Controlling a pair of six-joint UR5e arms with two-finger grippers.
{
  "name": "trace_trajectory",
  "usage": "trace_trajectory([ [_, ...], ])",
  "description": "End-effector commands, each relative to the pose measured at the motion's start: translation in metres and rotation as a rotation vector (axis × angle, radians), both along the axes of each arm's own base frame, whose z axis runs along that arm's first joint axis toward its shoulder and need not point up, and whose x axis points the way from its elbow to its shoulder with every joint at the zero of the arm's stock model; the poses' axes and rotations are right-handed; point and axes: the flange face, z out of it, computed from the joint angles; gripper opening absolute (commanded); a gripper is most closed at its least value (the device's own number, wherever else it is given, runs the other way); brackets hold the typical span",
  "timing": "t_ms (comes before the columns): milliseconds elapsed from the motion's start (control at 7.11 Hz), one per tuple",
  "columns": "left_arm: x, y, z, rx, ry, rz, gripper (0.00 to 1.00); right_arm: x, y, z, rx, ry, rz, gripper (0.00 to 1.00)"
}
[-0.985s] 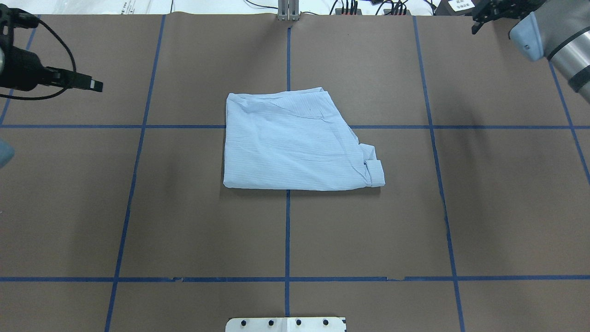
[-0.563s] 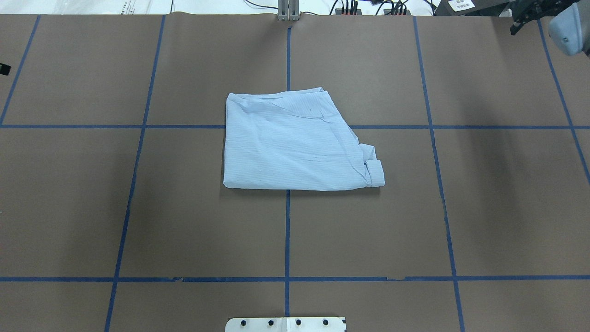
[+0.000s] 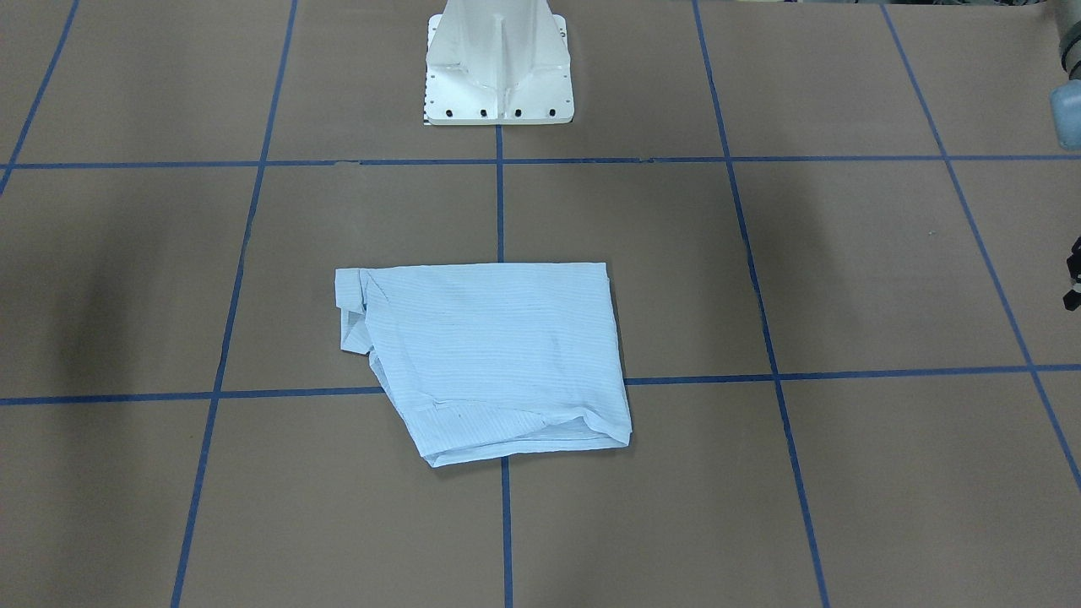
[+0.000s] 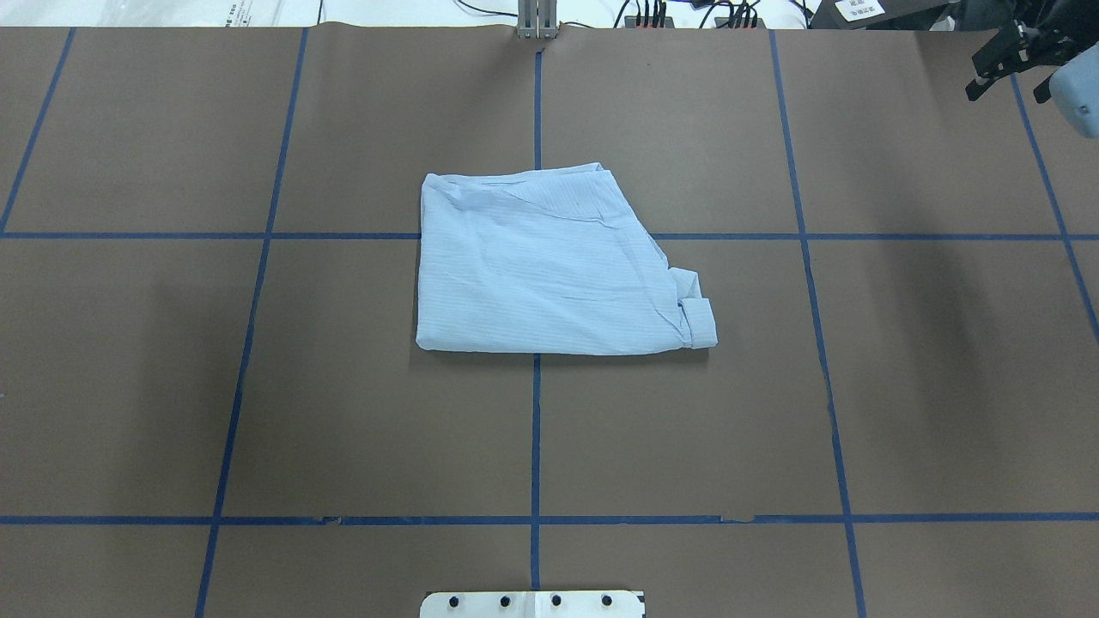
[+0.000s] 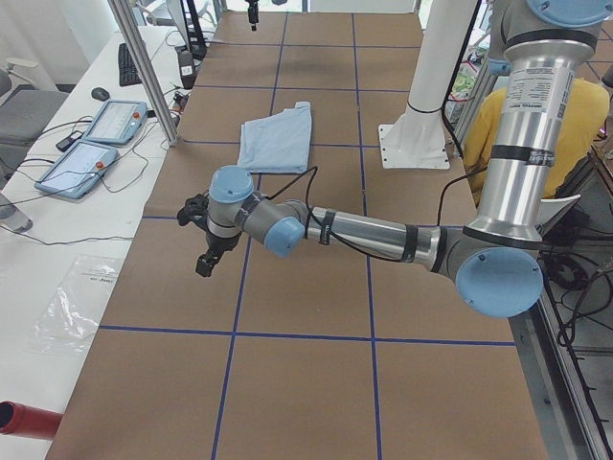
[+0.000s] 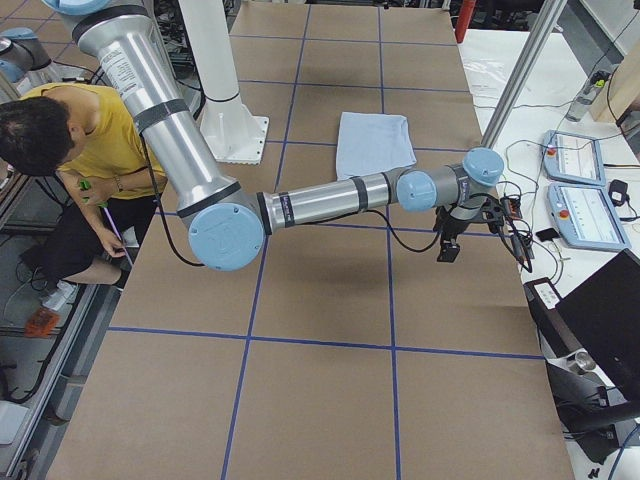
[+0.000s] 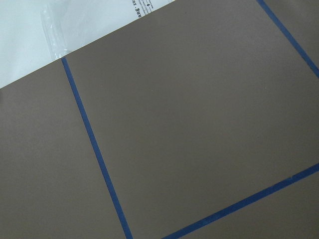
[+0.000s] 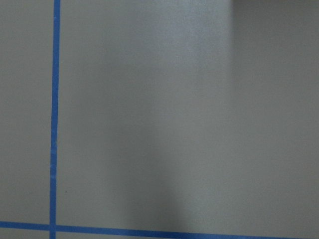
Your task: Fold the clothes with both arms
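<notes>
Exterior left view shows the left arm (image 5: 364,230) stretched low and nearly level from its elbow toward the left end of the table (image 5: 306,383). Its wrist is bent so that the left gripper (image 5: 203,240) hangs over bare table. Its fingers are spread wide apart, and only a black sliver of it shows at the edge of the front-facing view. The right arm (image 6: 320,200) reaches out the same way toward the opposite end. In the overhead view the right gripper (image 4: 1006,86) sits at the far right corner with its two fingers spread and nothing between them. The shirt (image 4: 549,275) lies folded flat at the table's centre, across the middle tape line (image 4: 536,429). A cuff (image 4: 702,322) shows at the shirt's near right corner, well apart from both grippers.
</notes>
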Motion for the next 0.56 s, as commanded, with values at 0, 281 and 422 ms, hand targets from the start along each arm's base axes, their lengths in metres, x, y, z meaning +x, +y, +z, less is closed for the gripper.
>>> trace_trajectory([
  [0,-0.001,0.006,-0.006,-0.005,0.046,0.019,1.0,0.013,0.026,-0.001,0.037,-0.012,-0.006,1.0],
  [281,-0.002,0.01,-0.001,-0.015,0.051,0.012,1.0,0.02,0.055,0.009,0.014,-0.001,-0.009,1.0],
  [422,-0.002,0.014,-0.002,-0.007,0.051,0.016,1.0,0.017,0.054,0.008,0.019,0.0,-0.016,1.0],
])
